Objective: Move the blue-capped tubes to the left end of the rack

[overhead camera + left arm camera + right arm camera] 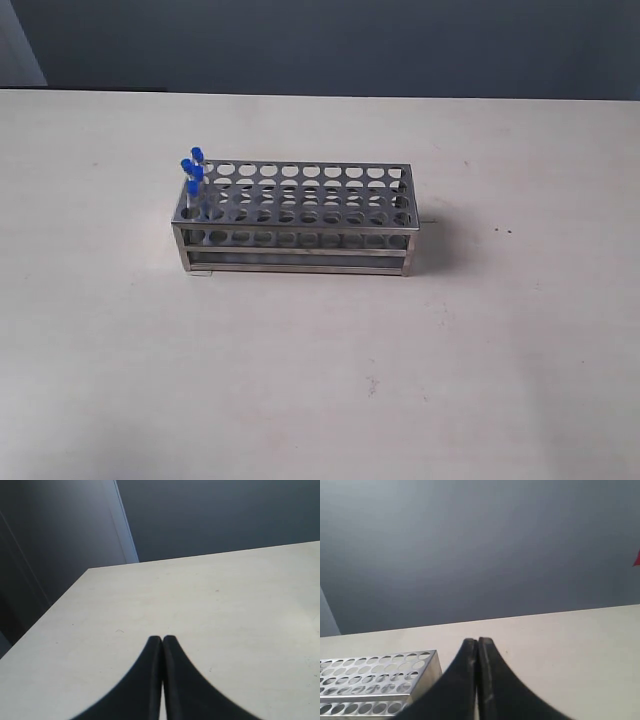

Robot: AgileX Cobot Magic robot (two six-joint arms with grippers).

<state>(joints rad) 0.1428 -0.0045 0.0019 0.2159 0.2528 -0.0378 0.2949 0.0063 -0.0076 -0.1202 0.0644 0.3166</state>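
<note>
Near the middle of the pale desk (pixel 300 400), as the exterior view has it, stands the rack (pixel 310 238): a long box of shiny steel, its top plate pierced by four rows of round holes, its sides an open frame. All the blue-capped tubes (pixel 198 172) stand in holes at its left end, clustered close, their bright caps rising above the plate (the thin clear glass is hard to make out).

From the left wrist, the left tool (pixel 162 640) is closed, black fingertips pressed together and gripping nothing, above bare desk.

From the right wrist, the right tool (pixel 478 642) is likewise closed and empty, with one end of the rack (pixel 375 675) showing beyond it.
</note>
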